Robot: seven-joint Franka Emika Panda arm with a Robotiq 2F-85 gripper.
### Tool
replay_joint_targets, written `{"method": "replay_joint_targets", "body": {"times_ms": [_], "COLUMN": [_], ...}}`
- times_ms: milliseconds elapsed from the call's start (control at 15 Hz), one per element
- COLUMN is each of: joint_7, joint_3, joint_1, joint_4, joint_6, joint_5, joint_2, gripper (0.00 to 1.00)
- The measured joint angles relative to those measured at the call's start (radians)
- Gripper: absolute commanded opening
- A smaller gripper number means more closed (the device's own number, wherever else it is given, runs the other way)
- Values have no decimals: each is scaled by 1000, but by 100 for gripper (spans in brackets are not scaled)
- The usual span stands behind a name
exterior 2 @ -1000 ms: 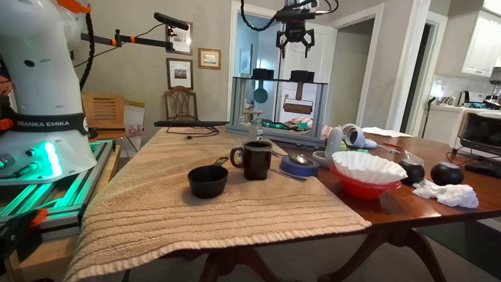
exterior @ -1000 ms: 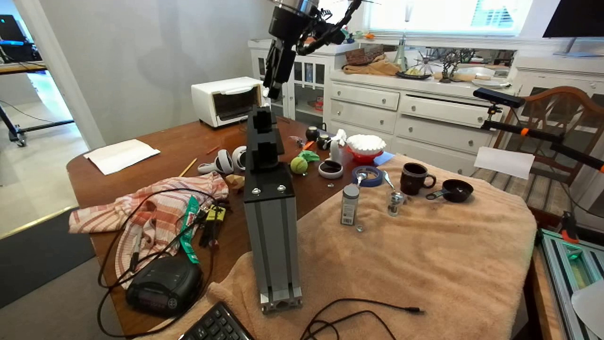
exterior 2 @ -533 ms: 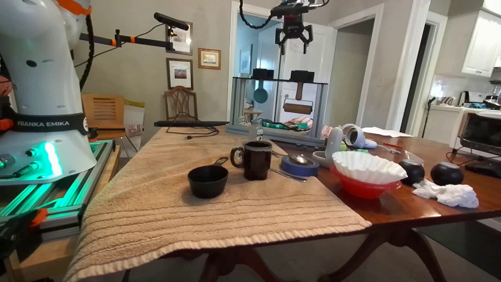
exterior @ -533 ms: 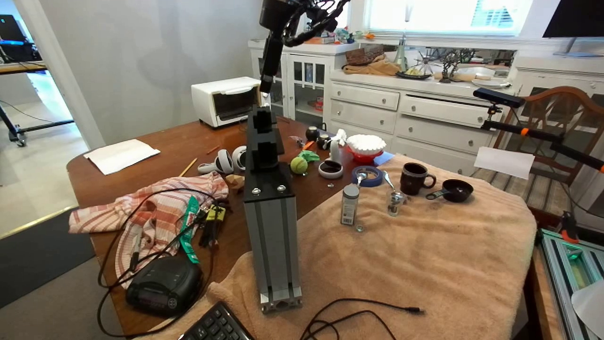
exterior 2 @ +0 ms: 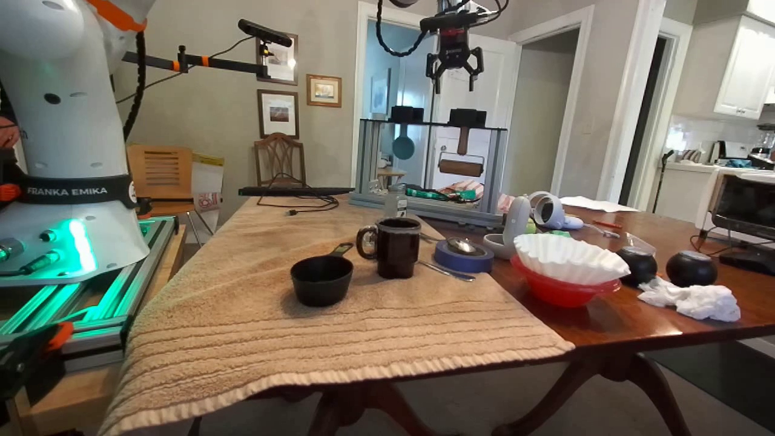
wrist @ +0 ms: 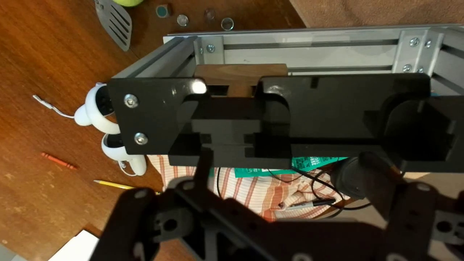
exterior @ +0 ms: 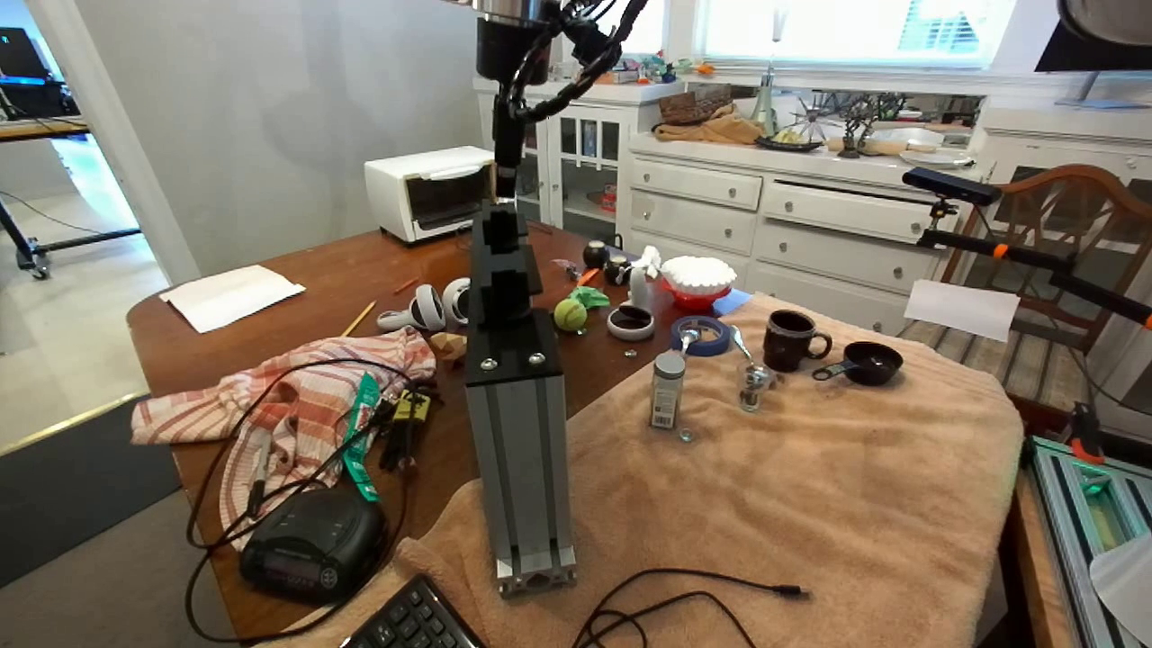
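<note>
"Judging by the wrist view, what could have gone wrong there?"

"A bad landing, I thought. The hand (exterior 2: 454, 88) was spread wide, nothing between its fingers (wrist: 203, 170), and it hung over the rack (exterior: 526, 468), above its nearer black holder (exterior 2: 467, 117), touching neither. That holder looked closer to one finger than to the other, so a straight drop might have struck its top."

"And the roller (exterior 2: 461, 167) below?"

"It hung by its wooden handle (exterior 2: 463, 140) from that holder. A knock could have set it swinging or shaken it loose, and a hard sideways push might have tipped the whole rack, which looked tall for so narrow a foot."

"Where did the rack stand?"

"One end was close to the edge of the worktop (exterior: 333, 270) by the keyboard (exterior: 418, 616), at the margin of the towel (exterior: 783, 486)."

"Which way did it point?"

"Its long axis ran from that edge toward the one by the toaster oven (exterior: 436, 198), with the black holders in a row along its top. The roller was at the oven end, level and lying along the same line, with its handle upright."
</note>
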Motion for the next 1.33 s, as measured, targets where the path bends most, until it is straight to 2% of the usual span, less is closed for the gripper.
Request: {"method": "replay_joint_targets", "body": {"times_ms": [600,933,1333], "joint_7": [11,11,-91], "joint_3": [-22,-35,-32], "joint_1": [23,24,12], "joint_4": [174,240,302], "joint_6": [-25,-91,-123], "joint_5": [-29,-30,-27], "joint_2": [133,181,220], "gripper": [100,100,100]}}
